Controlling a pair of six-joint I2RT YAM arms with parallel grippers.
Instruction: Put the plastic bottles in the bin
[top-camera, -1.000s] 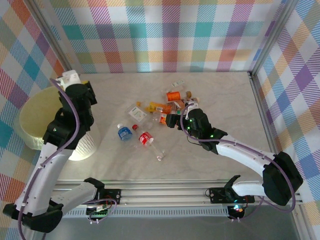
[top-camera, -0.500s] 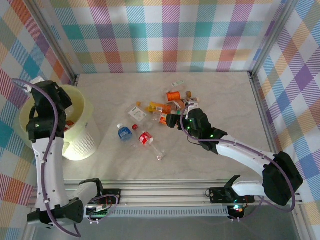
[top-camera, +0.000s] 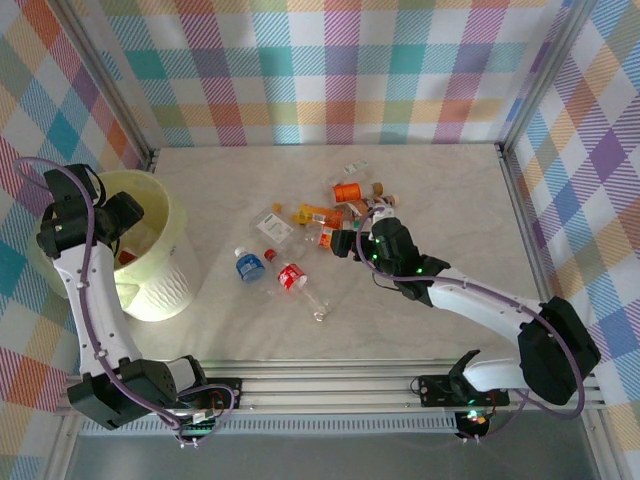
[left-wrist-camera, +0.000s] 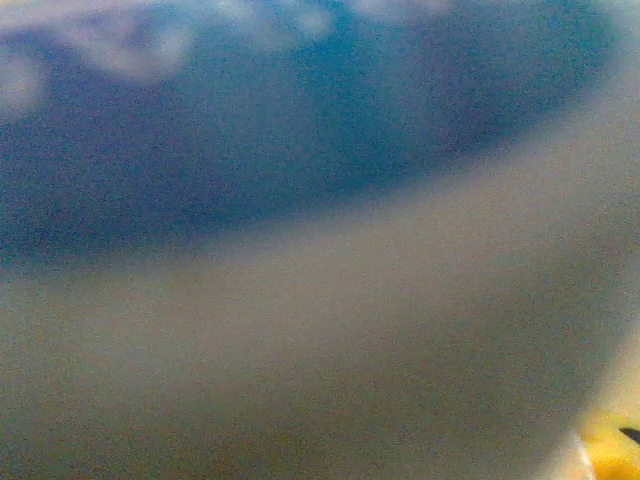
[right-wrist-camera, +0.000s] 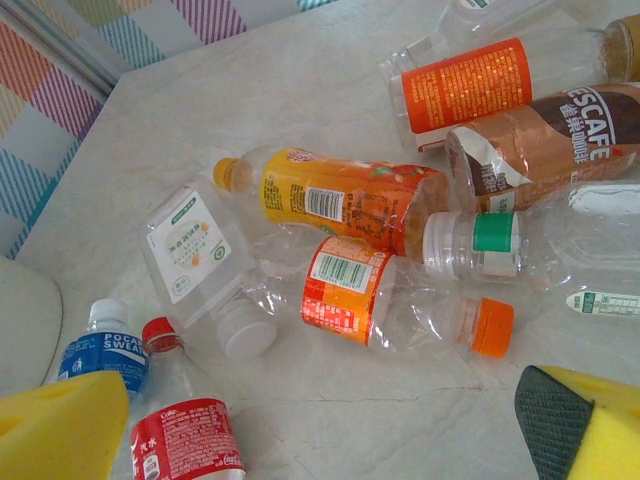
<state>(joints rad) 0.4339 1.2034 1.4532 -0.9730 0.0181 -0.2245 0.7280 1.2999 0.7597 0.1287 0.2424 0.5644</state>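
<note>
Your right gripper (top-camera: 352, 240) hangs wide open over the plastic bottles (top-camera: 320, 215), well right of the bin (top-camera: 165, 285), so drop it straight around the orange-capped bottle (right-wrist-camera: 400, 300) and squeeze softly; at the bin's mouth, your left gripper (top-camera: 118, 222) is partly open and still opening.

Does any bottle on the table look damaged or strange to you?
Yes. The clear bottle with the orange cap lies crushed on its side, and the brown-labelled bottle further back has a torn, peeling label.
</note>
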